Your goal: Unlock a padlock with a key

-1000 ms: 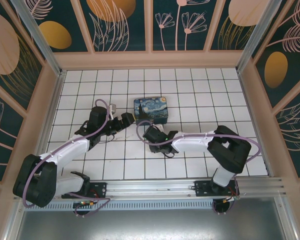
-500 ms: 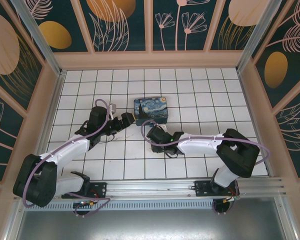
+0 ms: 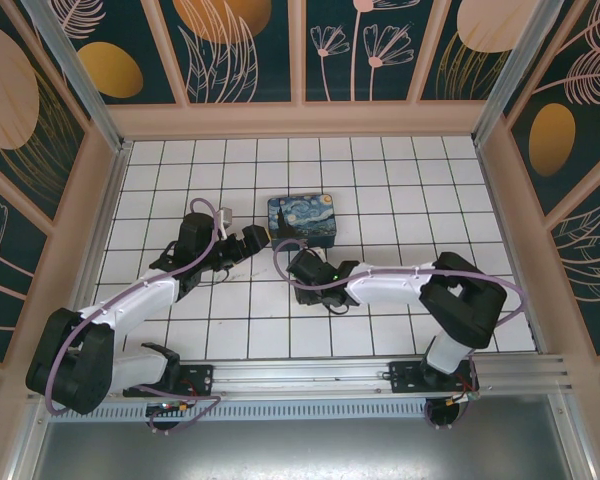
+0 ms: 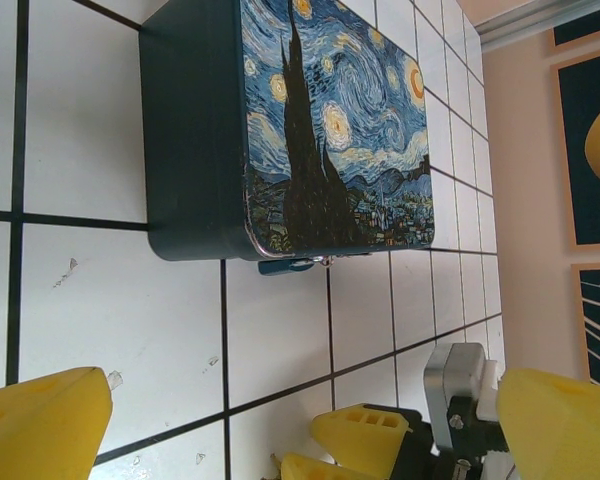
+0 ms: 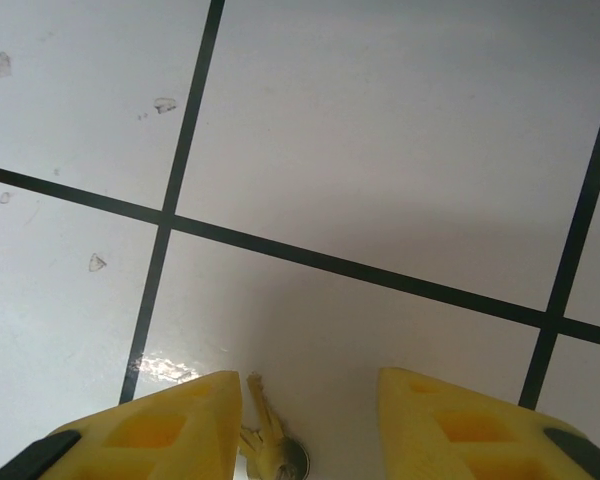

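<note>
1. While the key (image 5: 265,452) is lying flat on the white tiled floor (image 5: 400,150), I am holding my right gripper (image 5: 310,395) low over it. The jaws are standing partly apart, one on each side. The key is sitting close beside one finger (image 5: 170,420), and nothing is being pinched.
2. I am straddling it this way because a thin sliver lying flat on tile can, in my judgement, only be taken by closing across it from both sides.
3. My left gripper (image 3: 252,240) is hovering near the painted box (image 4: 330,130), jaws wide apart and empty, looking along the box's side.
4. The padlock (image 4: 292,265) is peeking out at the box's lower edge and touching it. I cannot tell whether it is hooked through a clasp.
5. I am judging that the left gripper is placed there to steady the box or the padlock once the key is brought across. The unlocking itself is not yet begun.
6. Risk I am noting: the key is sitting off-centre between my fingers, so it may skate or tip when they close.
</note>
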You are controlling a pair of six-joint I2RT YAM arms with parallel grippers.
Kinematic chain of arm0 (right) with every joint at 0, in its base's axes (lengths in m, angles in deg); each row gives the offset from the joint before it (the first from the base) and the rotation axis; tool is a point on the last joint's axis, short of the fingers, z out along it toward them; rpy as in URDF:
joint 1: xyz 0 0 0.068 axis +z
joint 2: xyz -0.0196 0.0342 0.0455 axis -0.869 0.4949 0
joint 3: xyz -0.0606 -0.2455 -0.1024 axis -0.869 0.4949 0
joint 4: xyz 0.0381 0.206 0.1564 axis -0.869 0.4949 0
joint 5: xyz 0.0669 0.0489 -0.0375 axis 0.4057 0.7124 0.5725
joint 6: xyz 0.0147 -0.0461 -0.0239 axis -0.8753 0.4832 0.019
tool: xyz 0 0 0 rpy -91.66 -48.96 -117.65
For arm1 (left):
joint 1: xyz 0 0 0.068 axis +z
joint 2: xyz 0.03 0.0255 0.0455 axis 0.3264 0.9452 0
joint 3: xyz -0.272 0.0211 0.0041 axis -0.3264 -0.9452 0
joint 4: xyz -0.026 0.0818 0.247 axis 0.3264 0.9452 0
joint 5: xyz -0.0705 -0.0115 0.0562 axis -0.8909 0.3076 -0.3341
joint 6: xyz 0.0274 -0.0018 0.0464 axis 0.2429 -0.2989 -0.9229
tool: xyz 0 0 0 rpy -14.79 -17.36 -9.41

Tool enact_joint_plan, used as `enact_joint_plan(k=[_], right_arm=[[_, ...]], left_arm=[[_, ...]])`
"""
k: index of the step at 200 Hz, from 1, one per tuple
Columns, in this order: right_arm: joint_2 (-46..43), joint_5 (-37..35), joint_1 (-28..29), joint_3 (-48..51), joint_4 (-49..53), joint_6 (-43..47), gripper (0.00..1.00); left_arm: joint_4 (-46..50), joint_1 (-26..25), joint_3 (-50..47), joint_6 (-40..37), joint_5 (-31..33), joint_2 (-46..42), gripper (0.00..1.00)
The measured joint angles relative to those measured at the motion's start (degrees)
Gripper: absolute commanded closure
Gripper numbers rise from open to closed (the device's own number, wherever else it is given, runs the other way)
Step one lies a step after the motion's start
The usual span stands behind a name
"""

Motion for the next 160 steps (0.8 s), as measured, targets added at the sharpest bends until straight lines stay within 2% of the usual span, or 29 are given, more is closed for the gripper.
enact_joint_plan(k=[109, 160], right_arm=[[1.36, -0.76, 0.07, -0.33, 0.61, 0.76, 0.61], [-2.36, -2.4, 0.02, 3.91, -0.15, -2.03, 0.61]], left_arm=[[0.0, 0.0, 0.0, 0.0, 0.0, 0.0, 0.01], [0.0, 0.0, 0.0, 0.0, 0.0, -0.02, 0.01]])
